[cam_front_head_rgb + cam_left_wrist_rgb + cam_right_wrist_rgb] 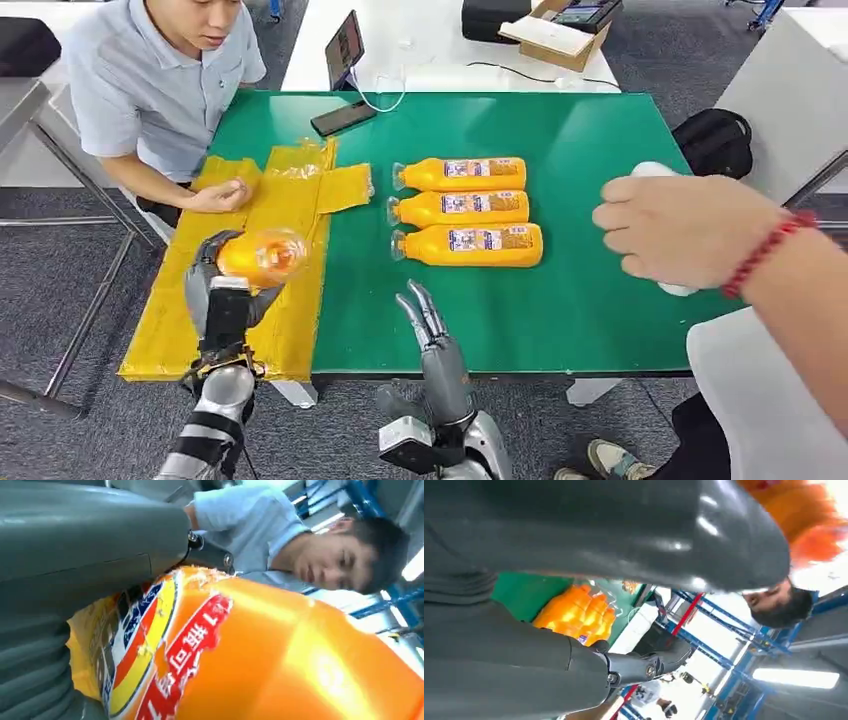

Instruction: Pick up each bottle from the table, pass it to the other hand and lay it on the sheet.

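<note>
Seemingly the job is in its early part: from the head view, the left hand [225, 300] grips an orange bottle [262, 255] held over the yellow sheet [250, 270], its capped end turned toward the camera, and no bottle can be seen lying on that sheet yet. Three more bottles [465, 212] lie side by side on the green table [560, 300], caps pointing toward the sheet, so by my judgement those three and the one in hand are yet to be laid down. The right hand [428, 325] hovers at the table's near edge with its fingers straight and apart, holding nothing. A seated person rests a hand [222, 195] on the sheet's far part, and another person's hand [680, 228] with a red bracelet reaches in over the table's right side. From the left wrist view, the bottle's label [165, 650] and orange body sit tight against the grey thumb, which confirms a firm hold. From the right wrist view, the grey hand [574, 540] carries nothing, and the lying bottles [574, 612] show beyond it on the green top.
</note>
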`<state>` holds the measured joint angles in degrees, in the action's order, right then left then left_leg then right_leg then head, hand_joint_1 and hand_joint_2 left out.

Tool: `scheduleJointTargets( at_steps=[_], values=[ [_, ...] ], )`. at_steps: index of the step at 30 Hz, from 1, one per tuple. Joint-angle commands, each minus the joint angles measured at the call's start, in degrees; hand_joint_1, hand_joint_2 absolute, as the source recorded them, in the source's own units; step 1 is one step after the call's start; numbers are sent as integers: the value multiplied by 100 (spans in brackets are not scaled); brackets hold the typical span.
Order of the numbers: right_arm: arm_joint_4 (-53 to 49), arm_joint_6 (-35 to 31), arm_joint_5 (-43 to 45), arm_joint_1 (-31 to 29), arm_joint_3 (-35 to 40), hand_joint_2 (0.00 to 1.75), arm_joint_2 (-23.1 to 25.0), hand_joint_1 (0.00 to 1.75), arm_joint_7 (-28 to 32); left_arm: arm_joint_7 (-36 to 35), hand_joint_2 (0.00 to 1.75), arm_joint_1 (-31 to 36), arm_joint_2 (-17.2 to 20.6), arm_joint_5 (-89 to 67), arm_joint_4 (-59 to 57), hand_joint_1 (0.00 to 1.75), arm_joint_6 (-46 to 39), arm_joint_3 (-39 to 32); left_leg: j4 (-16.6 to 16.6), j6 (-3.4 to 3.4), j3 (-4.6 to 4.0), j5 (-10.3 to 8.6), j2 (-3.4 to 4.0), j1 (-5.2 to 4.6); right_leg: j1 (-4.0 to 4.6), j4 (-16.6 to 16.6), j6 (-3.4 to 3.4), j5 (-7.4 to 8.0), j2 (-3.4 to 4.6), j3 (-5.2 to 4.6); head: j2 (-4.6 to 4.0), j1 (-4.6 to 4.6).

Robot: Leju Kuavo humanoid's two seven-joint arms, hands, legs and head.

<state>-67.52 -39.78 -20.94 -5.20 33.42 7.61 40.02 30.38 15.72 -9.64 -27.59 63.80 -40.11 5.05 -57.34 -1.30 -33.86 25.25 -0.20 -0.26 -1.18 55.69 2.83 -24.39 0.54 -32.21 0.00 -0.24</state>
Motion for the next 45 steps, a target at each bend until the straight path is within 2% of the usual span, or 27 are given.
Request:
scheduleJointTargets(
  at_steps=[1, 3, 5, 10, 15, 16, 18, 21, 24, 29, 32, 36, 37, 45],
  values=[
    [33, 93, 274, -187, 322, 0, -163, 0, -2, -1551, 175, 1495, 724, -2815, -3121, 175, 346, 724, 6, 13, 15, -4, -22, 9, 10, -6, -17, -5, -29, 23, 0, 2],
    [50, 215, 306, -190, 331, 0, -128, 0, -2, -1806, 175, 1781, 776, -2836, -3647, 175, 1021, 864, 0, 11, 10, -5, -33, 11, 12, -5, -17, -4, -38, 21, 0, 2],
    [130, 375, 334, -178, 301, 0, -65, 0, -2, -2145, 175, 1993, 857, -2914, -3984, 175, 1765, 1034, -4, 11, 8, -1, -10, 12, 13, 0, -16, -1, -18, 16, 0, 0],
    [160, 396, 312, -176, 292, 0, -50, 0, -2, -2218, 175, 2031, 877, -2975, -4041, 175, 1892, 1098, 7, 8, 21, -3, -16, 4, 5, -2, -11, -2, -18, 32, 0, 2],
    [324, 541, 341, -100, 54, 0, 67, 0, -2, -2718, 175, 2136, 861, -3293, -4060, 175, 2613, 1437, 6, 13, 33, -6, -11, 10, 11, -3, -18, 5, -15, 39, 0, 2],
    [334, 544, 342, -92, 53, 0, 66, 0, -2, -2720, 175, 2139, 833, -3291, -4052, 166, 2614, 1440, 9, 10, 38, -6, -13, 4, 5, -1, -14, 3, -14, 40, 0, 0],
    [426, 630, 288, -121, 13, 0, 112, 0, -2, -2653, 175, 2050, 743, -2987, -3898, 3, 2864, 1266, 12, 14, 46, -8, -6, 6, 8, -5, -16, 5, -9, 46, 0, 0],
    [460, 673, 284, -138, 15, 0, 117, 0, -2, -2501, 175, 1964, 664, -2590, -3791, 0, 3088, 1068, 14, 18, 53, -7, 3, 10, 12, -8, -20, 8, -4, 51, 0, 2],
    [544, 639, 369, -196, 127, 0, 73, 0, -2, -1612, 175, 1631, 602, -1285, -3341, 0, 4028, 723, 13, 12, 67, -5, -1, 3, 4, -2, -12, 1, -7, 62, 0, 2],
    [705, 454, 470, -252, 273, 0, -17, 0, -2, -900, 175, 961, 560, 88, -1975, 0, 4576, 1014, 17, 12, 70, -4, -2, 2, 3, -11, -12, 0, -10, 72, 0, 0],
    [718, 370, 538, -235, 302, 0, -50, 0, -2, -964, 175, 497, 518, 1471, -938, 0, 4961, 1161, 12, 11, 60, -1, -3, 5, 6, -10, -12, -1, -9, 67, 0, 2],
    [753, 187, 485, -224, 276, 0, -107, 0, -2, -1105, 175, 199, 545, 2502, -241, 0, 5056, 1305, 3, 12, 35, -3, -8, 3, 5, -2, -13, -2, -16, 41, 0, 2],
    [713, 103, 443, -222, 261, 0, -152, 0, -2, -961, 175, 110, 544, 2749, -41, 0, 4961, 1303, 2, 11, 28, -4, -16, 1, 3, -1, -11, -2, -20, 35, 0, 2],
    [687, 130, 460, -224, 245, 0, -186, 0, -2, -967, 175, 67, 559, 2776, 63, 0, 4944, 1334, 0, 13, 20, -2, -17, 6, 7, 0, -13, -4, -22, 27, 0, 2]
  ],
)
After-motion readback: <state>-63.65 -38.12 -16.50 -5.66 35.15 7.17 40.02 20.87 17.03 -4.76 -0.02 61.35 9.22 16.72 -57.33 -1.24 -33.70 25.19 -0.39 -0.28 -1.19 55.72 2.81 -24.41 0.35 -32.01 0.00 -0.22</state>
